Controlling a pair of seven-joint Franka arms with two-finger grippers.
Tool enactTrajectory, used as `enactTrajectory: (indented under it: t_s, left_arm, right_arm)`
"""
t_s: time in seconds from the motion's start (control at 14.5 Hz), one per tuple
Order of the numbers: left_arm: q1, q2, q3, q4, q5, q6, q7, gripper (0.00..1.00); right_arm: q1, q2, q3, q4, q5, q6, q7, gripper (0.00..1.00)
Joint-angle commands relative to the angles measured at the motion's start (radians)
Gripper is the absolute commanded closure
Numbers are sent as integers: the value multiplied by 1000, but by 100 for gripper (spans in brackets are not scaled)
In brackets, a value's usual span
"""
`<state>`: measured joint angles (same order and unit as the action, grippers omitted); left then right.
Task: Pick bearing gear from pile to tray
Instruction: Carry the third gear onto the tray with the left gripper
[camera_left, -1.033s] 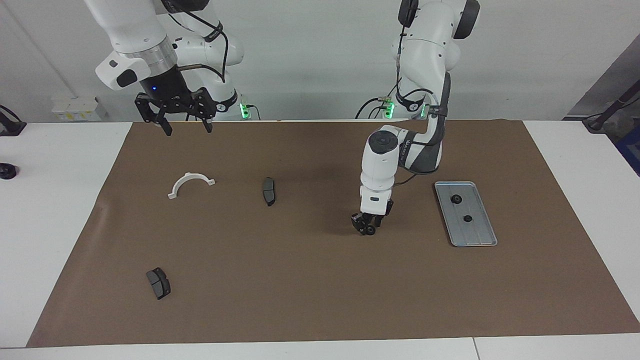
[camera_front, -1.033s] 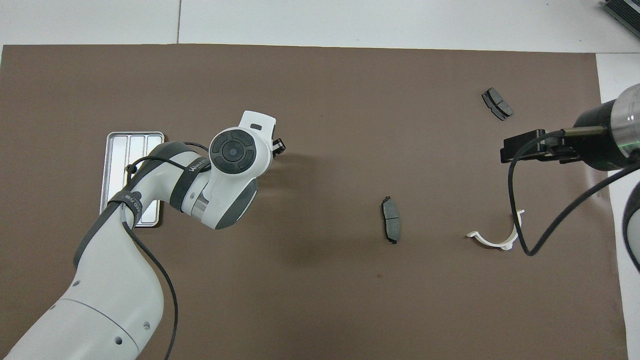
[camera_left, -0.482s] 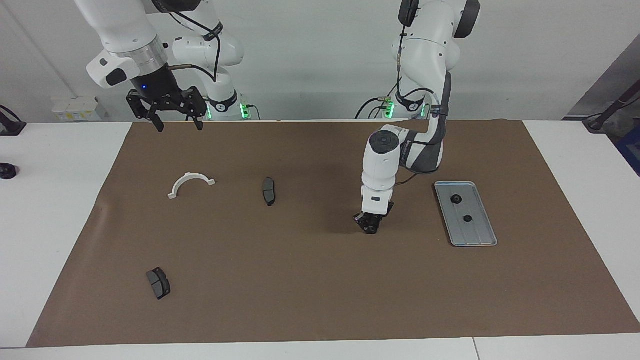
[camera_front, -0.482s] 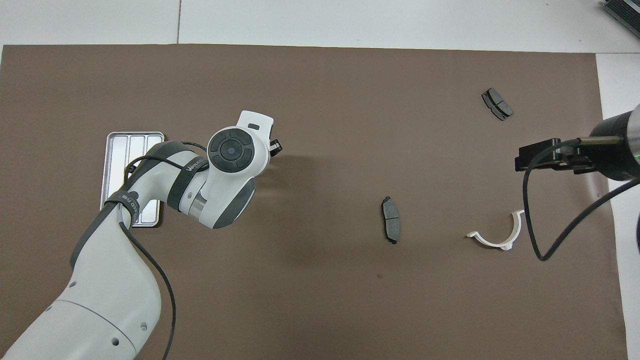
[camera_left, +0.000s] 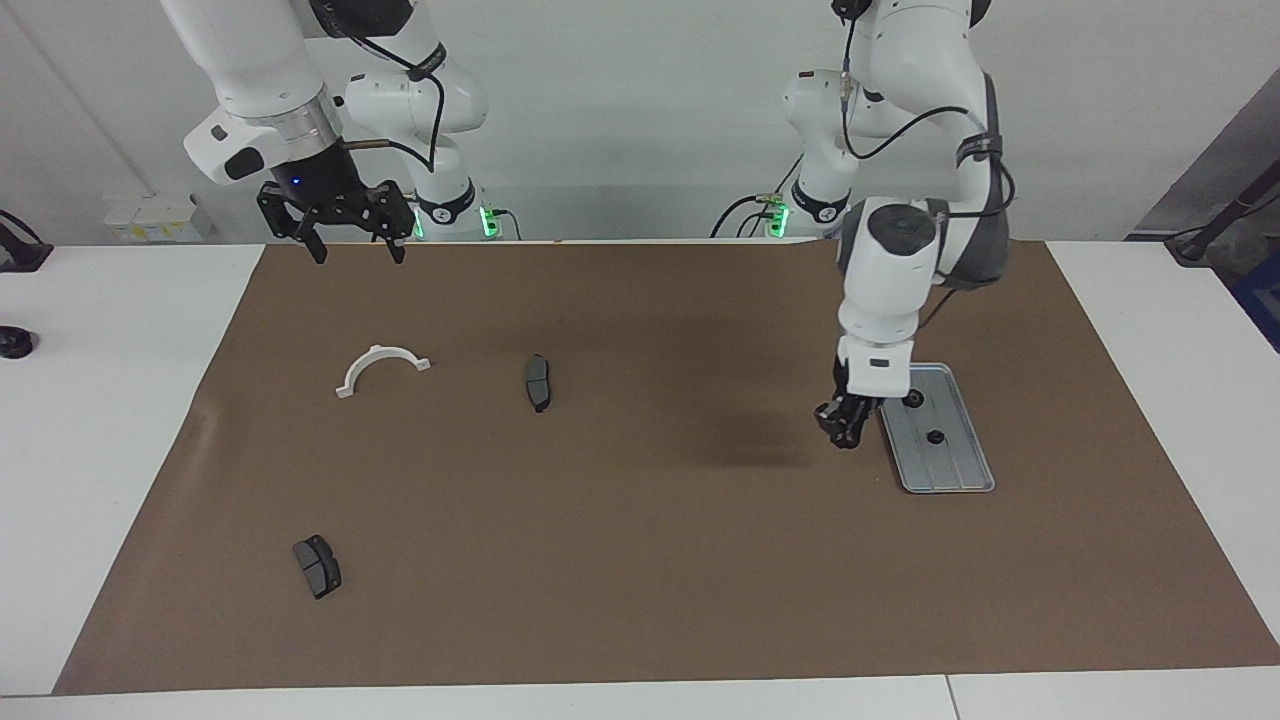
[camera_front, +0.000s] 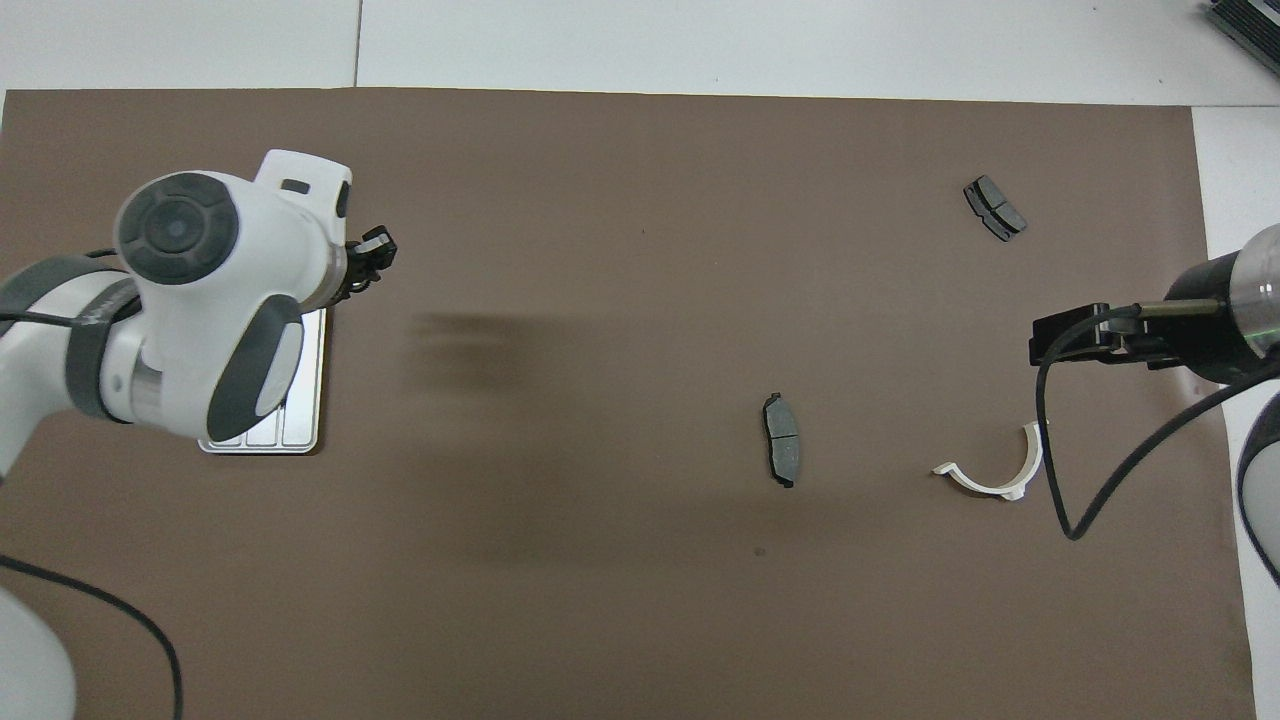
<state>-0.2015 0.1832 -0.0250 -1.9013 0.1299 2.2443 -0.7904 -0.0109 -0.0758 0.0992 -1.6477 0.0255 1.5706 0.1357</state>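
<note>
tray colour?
Silver-grey metal tray, lengthwise ridges; clearest in the facing view.

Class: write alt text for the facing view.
The left pincer, shut on a small black part, hangs beside a metal tray holding two black parts. The right pincer waits open above the brown mat's robot-side edge.

The left arm (camera_front: 190, 310) hides most of the tray (camera_front: 300, 440) from overhead.

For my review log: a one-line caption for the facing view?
Left gripper carries a black ring part over the mat beside the tray; right gripper waits, open.
</note>
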Motion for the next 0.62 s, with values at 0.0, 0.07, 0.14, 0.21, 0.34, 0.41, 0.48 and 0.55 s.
enactTrajectory:
  t_s: [0.0,0.07,0.14,0.21,0.34,0.41,0.48,0.55]
  left_arm:
    - [126,-62,-13,-100,-47,-9,196,100]
    - [175,-76,-12,-131,-56,-3,277,100]
    - [220,-83,-12,-157,-68,0,357,100]
    - [256,-99,-12,-185,-85,1,417,100]
    - [301,-132,-10,-266,-96,27,486,100]
    - [310,-151,-9,-315,-96,46,512,100]
    - [313,-169,-7,-367,-96,76,542,97]
    - [321,-175,-7,-402,-96,113,554,95]
  right_arm:
    - [-12,-35,14,-49,-7,25,-4,0]
    - [-12,-35,14,-52,-6,26,-4,0]
    - [-12,-35,14,-52,-4,26,-4,0]
    - [-12,-35,14,-52,-3,28,-4,0]
    - [-12,-35,14,-52,-1,28,-2,0]
    - [-12,-35,14,-53,-1,28,-2,0]
    - [-12,-35,14,-53,-1,28,-2,0]
    - [-12,-35,14,-53,1,28,-2,0]
